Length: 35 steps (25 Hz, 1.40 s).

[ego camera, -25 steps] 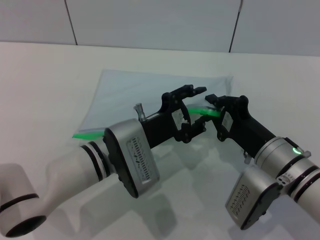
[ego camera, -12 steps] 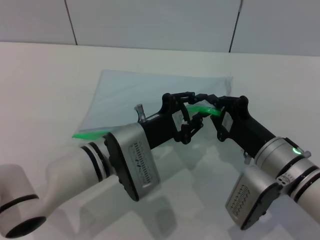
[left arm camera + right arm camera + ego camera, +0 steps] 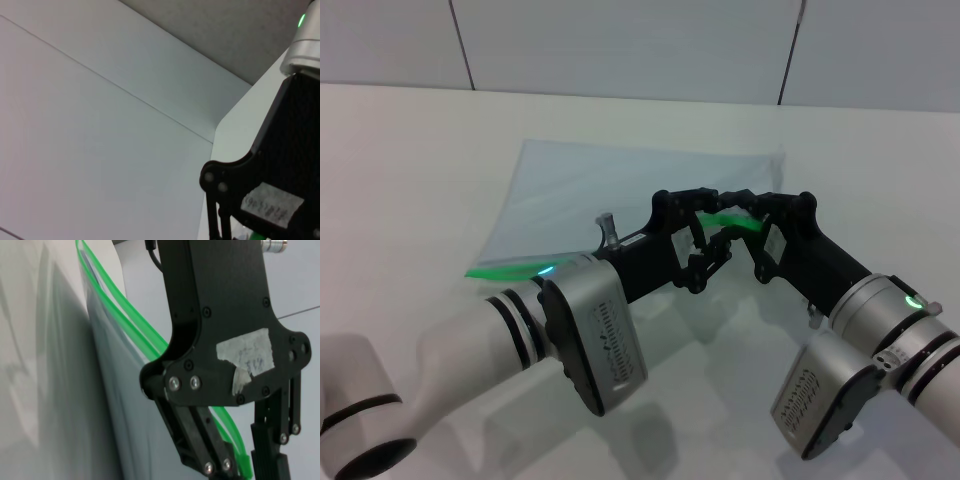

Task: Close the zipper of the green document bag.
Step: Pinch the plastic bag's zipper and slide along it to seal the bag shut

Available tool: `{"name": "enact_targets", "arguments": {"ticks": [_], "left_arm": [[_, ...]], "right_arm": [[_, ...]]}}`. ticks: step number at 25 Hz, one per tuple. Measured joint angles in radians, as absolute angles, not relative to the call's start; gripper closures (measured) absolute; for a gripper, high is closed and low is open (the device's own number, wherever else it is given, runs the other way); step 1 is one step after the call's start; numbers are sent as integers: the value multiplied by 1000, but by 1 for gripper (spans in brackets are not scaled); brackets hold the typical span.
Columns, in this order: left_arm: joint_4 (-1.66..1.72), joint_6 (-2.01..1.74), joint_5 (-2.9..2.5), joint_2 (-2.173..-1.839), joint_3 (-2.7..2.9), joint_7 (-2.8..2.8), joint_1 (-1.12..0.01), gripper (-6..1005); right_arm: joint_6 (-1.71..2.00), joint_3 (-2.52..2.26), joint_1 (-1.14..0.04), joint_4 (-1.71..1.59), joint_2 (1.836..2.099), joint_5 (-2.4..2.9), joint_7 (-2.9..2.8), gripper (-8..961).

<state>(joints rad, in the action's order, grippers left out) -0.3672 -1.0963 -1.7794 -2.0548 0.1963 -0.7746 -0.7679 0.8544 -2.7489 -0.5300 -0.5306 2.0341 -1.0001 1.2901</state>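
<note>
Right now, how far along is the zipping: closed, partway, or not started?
Done: both grippers have met at the raised green edge of the green document bag. In hand: the left gripper is closing on the zipper and the right gripper is pinching the same strip beside it. Left: the closing pull itself; in the right wrist view the strip's two green tracks lie apart, so it is unzipped there.
</note>
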Motion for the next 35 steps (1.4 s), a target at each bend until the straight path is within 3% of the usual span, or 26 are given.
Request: {"name": "enact_targets", "arguments": {"ticks": [35], "left_arm": [[-371, -1095, -1773, -2056, 195, -774, -765, 881]], "right_arm": [[862, -2766, -532, -528, 2033, -1000, 1291, 905]]}}
